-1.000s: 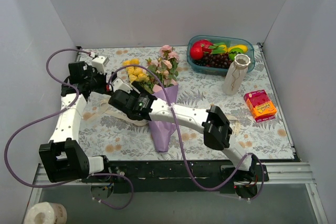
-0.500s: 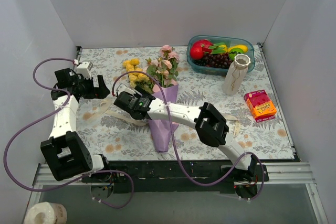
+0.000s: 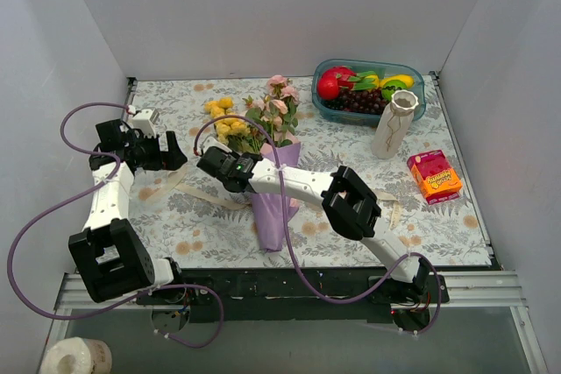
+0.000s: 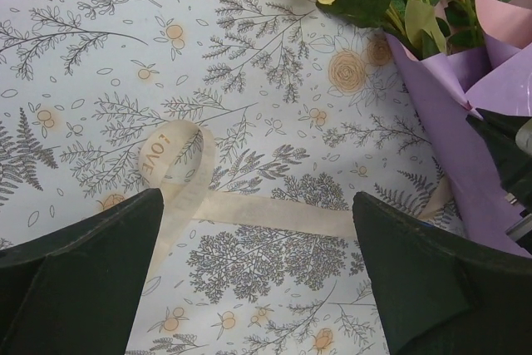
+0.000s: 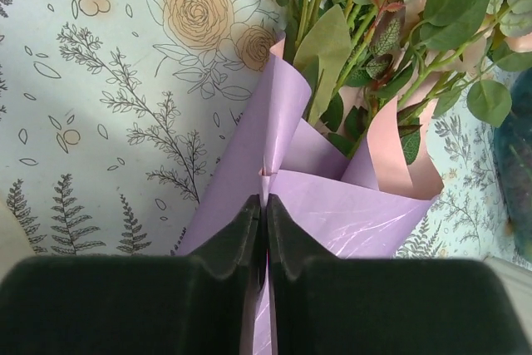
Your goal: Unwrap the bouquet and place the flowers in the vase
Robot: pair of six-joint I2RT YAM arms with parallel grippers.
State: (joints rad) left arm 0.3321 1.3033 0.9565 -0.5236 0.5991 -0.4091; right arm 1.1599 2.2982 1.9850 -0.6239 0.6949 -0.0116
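The bouquet (image 3: 272,216) lies on a floral-printed tablecloth (image 3: 438,225) between plain white walls (image 3: 280,15).

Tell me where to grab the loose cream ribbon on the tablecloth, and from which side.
Take the ribbon at its curled loop near the LOVE print, coming straight down from above. The loop seems to stand off the tablecloth, giving fingers an edge to close on; the rest lies flat and would likely slip. The open left gripper hangs right over it.
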